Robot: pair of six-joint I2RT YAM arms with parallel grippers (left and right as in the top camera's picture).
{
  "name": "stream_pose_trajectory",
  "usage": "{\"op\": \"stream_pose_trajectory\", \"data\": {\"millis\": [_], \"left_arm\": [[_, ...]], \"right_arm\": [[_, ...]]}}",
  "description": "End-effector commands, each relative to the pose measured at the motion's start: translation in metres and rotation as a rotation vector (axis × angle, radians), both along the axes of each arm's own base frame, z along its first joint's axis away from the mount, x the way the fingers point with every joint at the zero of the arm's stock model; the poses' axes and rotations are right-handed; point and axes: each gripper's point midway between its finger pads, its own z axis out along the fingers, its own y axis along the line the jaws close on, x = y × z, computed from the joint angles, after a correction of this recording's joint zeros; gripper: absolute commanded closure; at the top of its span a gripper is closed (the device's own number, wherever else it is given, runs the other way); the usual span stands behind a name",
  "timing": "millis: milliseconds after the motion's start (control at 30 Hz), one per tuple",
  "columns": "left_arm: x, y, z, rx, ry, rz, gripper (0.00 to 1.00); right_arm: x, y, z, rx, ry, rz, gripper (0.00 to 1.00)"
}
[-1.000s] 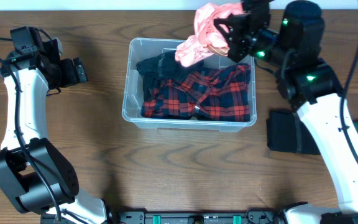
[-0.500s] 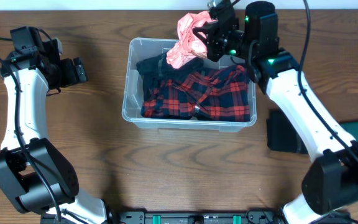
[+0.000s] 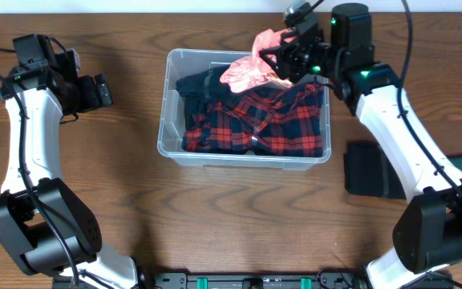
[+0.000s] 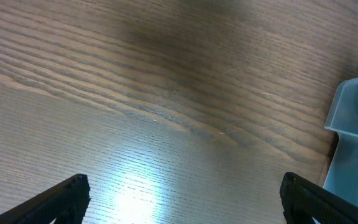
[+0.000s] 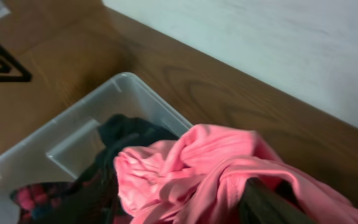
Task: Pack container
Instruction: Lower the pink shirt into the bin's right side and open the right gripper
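The right claw [image 3: 283, 58] is letting go of a pink garment [image 3: 247, 71] above the far rim of the container [image 3: 164, 120], near the far edge of the table [image 3: 239, 217].
Released here, the garment may hang over the rim or fall outside; the left claw [image 3: 101, 90] is spread, empty, near the left edge.

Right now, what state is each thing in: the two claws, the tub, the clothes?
container: open, no lid, partly filled.
plaid shirt: crumpled inside the container.
dark garment: crumpled inside, towards the back.
pink garment: bunched, being released over the container's back rim.
right gripper: letting go of the pink garment.
left gripper: open, empty.
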Motion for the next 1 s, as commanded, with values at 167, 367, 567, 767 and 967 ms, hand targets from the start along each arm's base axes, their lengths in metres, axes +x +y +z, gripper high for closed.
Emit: {"op": "stream_pose_trajectory", "data": {"millis": [167,367,567,767,967], "left_arm": [[0.0,-0.001,-0.003,-0.005,0.006,-0.009,0.02],[0.0,-0.001,-0.003,-0.005,0.006,-0.009,0.02],[0.0,-0.001,-0.003,-0.005,0.006,-0.009,0.02],[0.0,-0.001,-0.003,-0.005,0.006,-0.009,0.02],[0.0,-0.001,-0.003,-0.006,0.005,-0.009,0.02]], "right_arm": [[0.002,-0.058,0.027,0.003,-0.011,-0.102,0.34],[-0.007,-0.075,0.059,0.009,-0.054,-0.134,0.34],[-0.018,-0.048,0.059,0.009,-0.04,-0.075,0.46],[-0.021,-0.01,0.013,-0.071,0.06,-0.052,0.98],[-0.027,0.006,-0.065,-0.18,0.257,-0.043,0.99]]}}
